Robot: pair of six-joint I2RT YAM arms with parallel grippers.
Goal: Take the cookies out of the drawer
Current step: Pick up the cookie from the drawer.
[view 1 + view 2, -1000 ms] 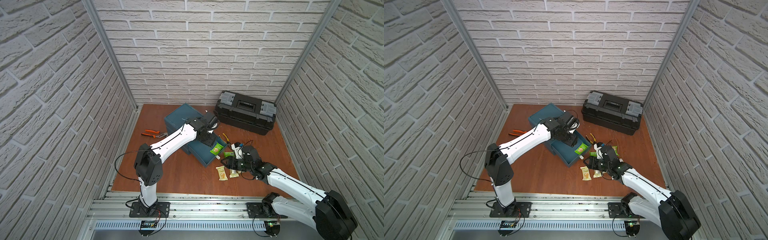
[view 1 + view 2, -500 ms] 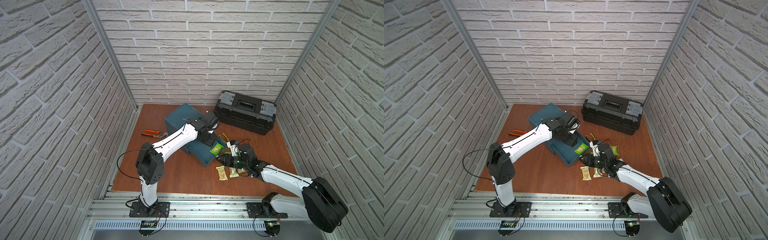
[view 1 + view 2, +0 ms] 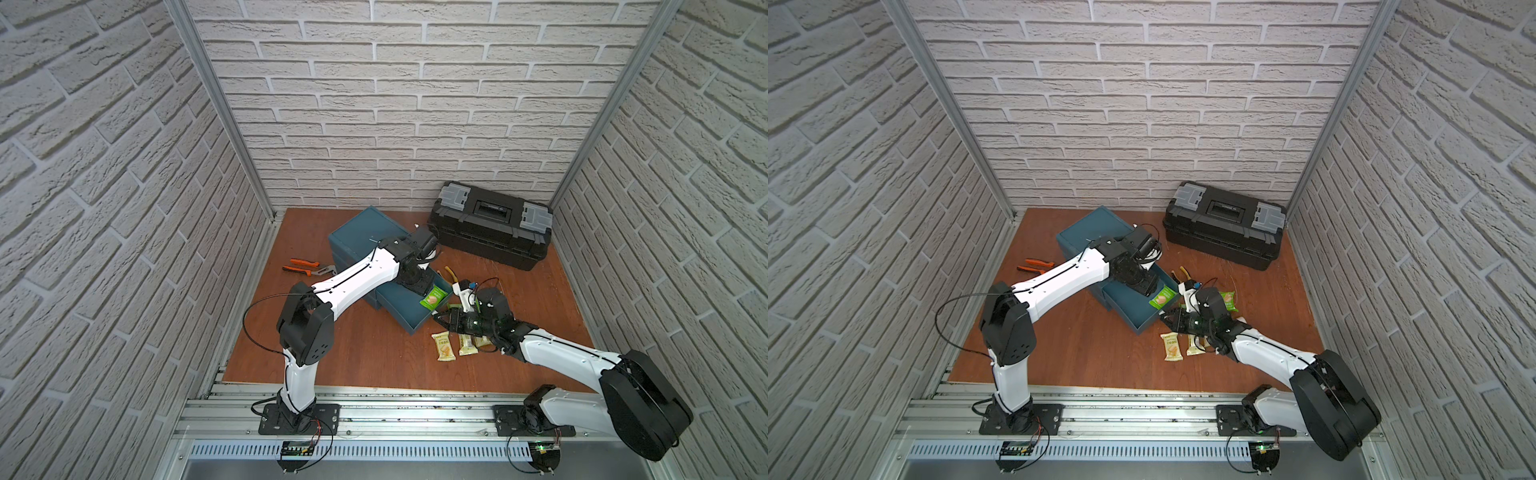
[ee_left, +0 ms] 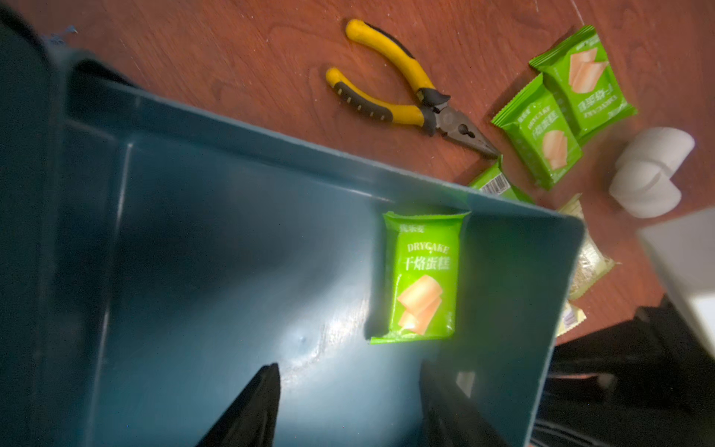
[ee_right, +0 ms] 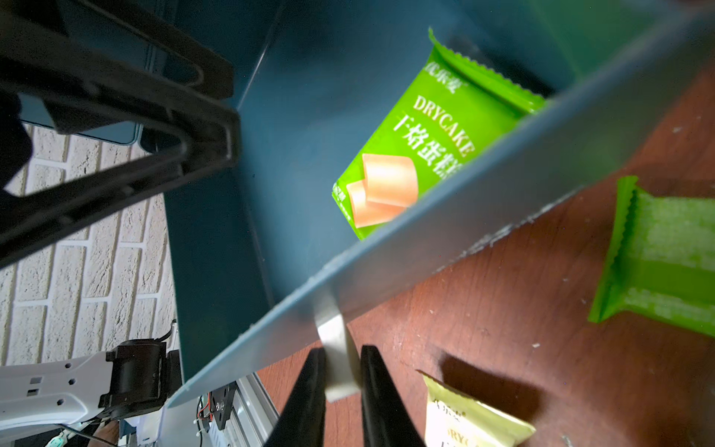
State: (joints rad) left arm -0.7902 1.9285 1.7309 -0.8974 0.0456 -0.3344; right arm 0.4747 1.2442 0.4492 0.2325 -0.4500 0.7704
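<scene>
The blue drawer (image 3: pixel 415 329) (image 3: pixel 1144 329) stands pulled out of its cabinet. One bright green cookie packet (image 3: pixel 434 297) (image 4: pixel 421 278) (image 5: pixel 418 147) lies in its front corner. My left gripper (image 4: pixel 348 371) (image 3: pixel 419 286) hangs open inside the drawer, just short of that packet, with nothing between its fingers. My right gripper (image 5: pixel 340 352) (image 3: pixel 440 321) is shut on the pale handle tab (image 5: pixel 334 336) of the drawer's front wall. Outside on the floor lie pale gold cookies (image 3: pixel 443 347) (image 5: pixel 464 422) and green cookies (image 4: pixel 541 131) (image 3: pixel 1228 300).
Yellow-handled pliers (image 4: pixel 406 89) and a white pipe elbow (image 4: pixel 650 170) lie beside the drawer. Orange pliers (image 3: pixel 307 266) rest left of the blue cabinet (image 3: pixel 365 237). A black toolbox (image 3: pixel 490 224) stands at the back right, against the brick wall.
My right gripper has slid left to the drawer's front wall and closed on its handle tab. The left arm has hardly moved.
</scene>
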